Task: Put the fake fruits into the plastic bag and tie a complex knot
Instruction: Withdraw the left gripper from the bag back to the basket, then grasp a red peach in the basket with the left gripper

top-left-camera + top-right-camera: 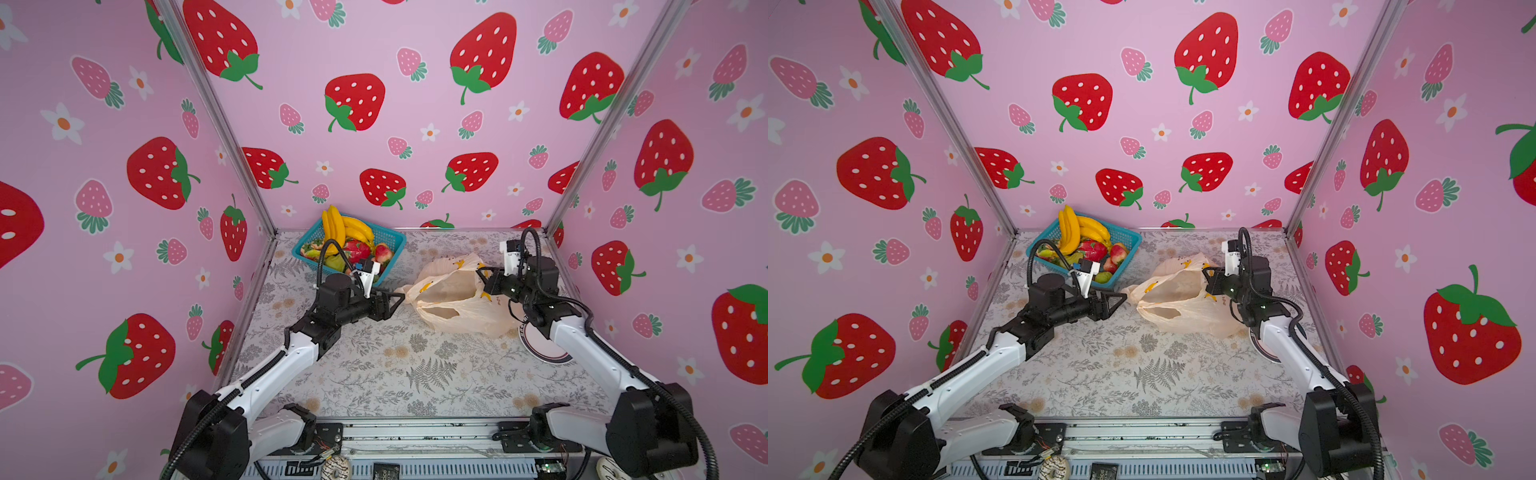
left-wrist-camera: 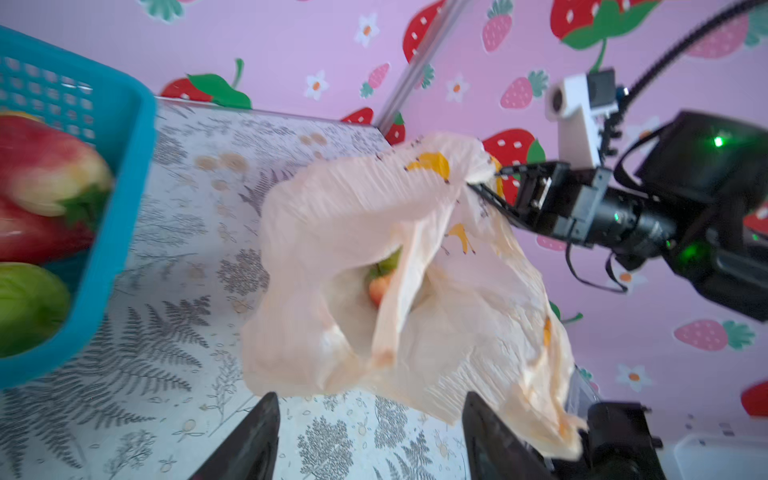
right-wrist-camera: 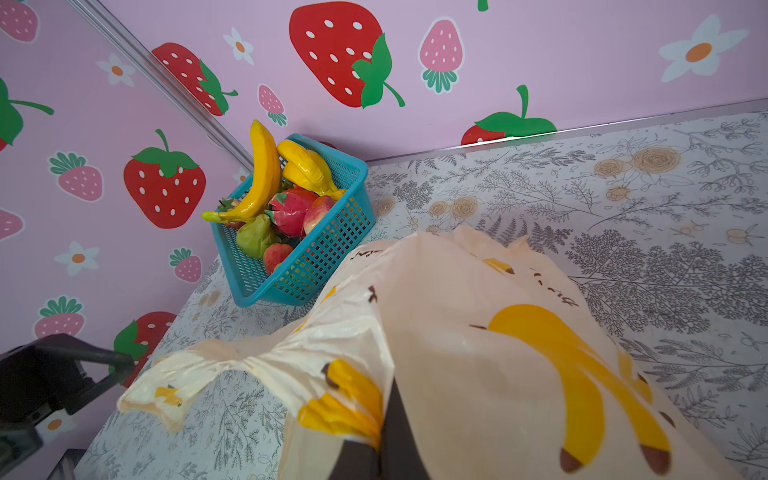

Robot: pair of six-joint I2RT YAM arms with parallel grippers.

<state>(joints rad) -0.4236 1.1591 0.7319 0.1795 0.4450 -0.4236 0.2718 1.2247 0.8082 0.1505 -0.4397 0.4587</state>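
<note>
You have no word here that reads clearly. The plastic bag [image 3: 457, 270] carries dark lettering [image 3: 555, 291] beside its yellow banana prints [image 3: 582, 353]. In the right wrist view the strokes show as short broken marks on creased film, and you cannot make out a single letter. In both top views a short line of print [image 1: 498, 302] [image 1: 1224, 302] stands on the bag's side at 3 o'clock, too small to read. At 6 o'clock, below the near edge of the surface [image 1: 374, 374], a black card [image 1: 385, 471] bears pale print, also too small to read.
</note>
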